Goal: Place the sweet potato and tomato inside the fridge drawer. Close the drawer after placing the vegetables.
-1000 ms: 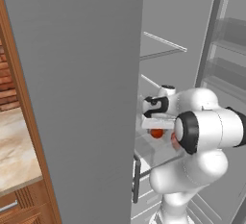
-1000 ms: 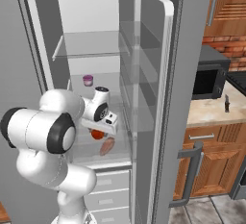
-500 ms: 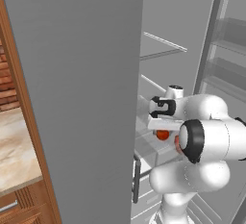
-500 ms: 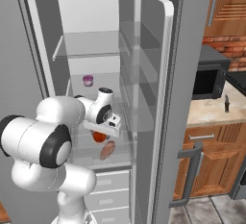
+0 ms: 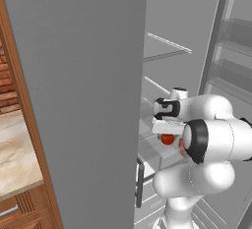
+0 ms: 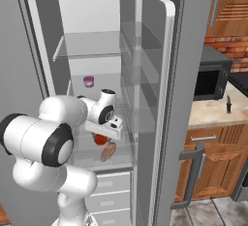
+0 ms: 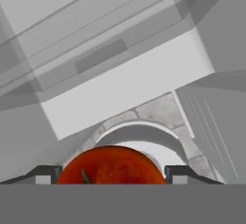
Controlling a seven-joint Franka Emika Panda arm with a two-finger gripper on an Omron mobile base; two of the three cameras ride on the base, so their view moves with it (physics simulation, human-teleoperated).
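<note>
The arm has barely moved in the open fridge since a second ago, and the gripper with its load still hangs over the fridge drawer, the clear bin above the white-grey drawer fronts. I judge this as the carrying step for the second vegetable: the sweet potato already lies in the bin. The tomato sits between the two finger tips, which are clenched on it from both sides. In the way are the glass shelf above and the open door beside the hand; a small purple cup stands well behind.
</note>
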